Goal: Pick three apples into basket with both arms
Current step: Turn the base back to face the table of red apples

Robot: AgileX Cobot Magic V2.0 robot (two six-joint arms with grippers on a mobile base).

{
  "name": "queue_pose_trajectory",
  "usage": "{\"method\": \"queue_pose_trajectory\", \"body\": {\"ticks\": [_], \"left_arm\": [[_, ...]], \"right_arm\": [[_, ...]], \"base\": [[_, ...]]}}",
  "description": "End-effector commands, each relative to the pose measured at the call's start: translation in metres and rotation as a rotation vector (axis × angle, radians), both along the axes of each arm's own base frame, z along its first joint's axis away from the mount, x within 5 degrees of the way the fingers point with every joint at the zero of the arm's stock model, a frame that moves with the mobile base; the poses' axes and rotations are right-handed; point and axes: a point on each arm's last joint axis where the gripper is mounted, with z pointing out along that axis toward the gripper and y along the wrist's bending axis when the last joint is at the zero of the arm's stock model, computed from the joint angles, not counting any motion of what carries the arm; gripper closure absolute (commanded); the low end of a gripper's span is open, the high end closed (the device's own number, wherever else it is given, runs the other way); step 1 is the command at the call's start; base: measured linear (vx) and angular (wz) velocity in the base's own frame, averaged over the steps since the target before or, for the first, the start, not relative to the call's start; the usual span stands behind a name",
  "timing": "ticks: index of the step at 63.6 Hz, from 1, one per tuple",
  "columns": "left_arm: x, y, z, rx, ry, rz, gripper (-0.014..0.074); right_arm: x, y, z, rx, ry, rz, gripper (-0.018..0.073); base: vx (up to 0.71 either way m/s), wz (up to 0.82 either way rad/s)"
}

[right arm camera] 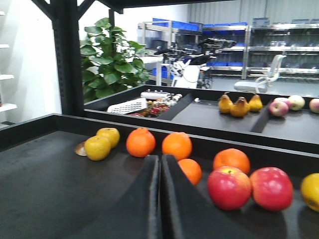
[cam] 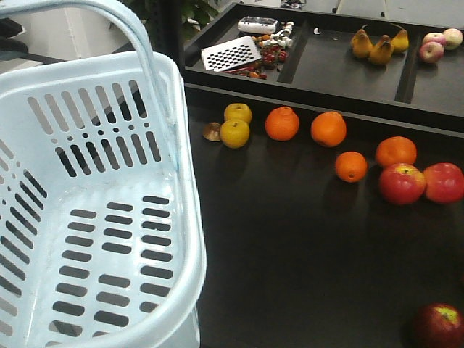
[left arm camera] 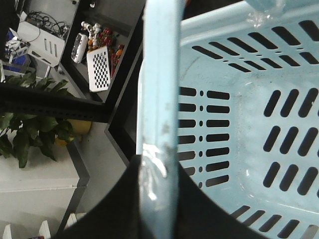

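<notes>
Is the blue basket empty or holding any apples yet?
Empty. The basket shows only bare slotted floor in the front and left wrist views.

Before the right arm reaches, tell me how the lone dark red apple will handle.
The dark red apple is round and lies loose on the black table, so a nudge probably rolls it. Its smooth skin may slip in a pinch.

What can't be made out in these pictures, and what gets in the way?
Front view: the dark apple at bottom right is cut off by the frame edges.
Left wrist view: the handle hides part of the basket rim.
Right wrist view: a yellow fruit is cut by the right edge; kind unclear.
</notes>
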Motion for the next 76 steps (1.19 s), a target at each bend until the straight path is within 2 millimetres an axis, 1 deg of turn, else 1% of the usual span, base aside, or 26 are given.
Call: {"method": "queue_pose_trajectory", "body": {"ticks": [1,76], "left_arm": [[-0.0043,0.0051,0.0142,-0.061,-0.078,0.003,0.0603],[-0.0043,0.0051,0.0142,-0.061,-0.078,0.003,0.0603]], "right_arm": [[-0.0012,0.0000,0.0035,-0.014,-0.078,-0.004,0.0568],[-0.0012,0.0000,0.0035,-0.014,-0.078,-0.004,0.0568]], "base": [[0.00,-0.30],[0.04,-0.27]]}}
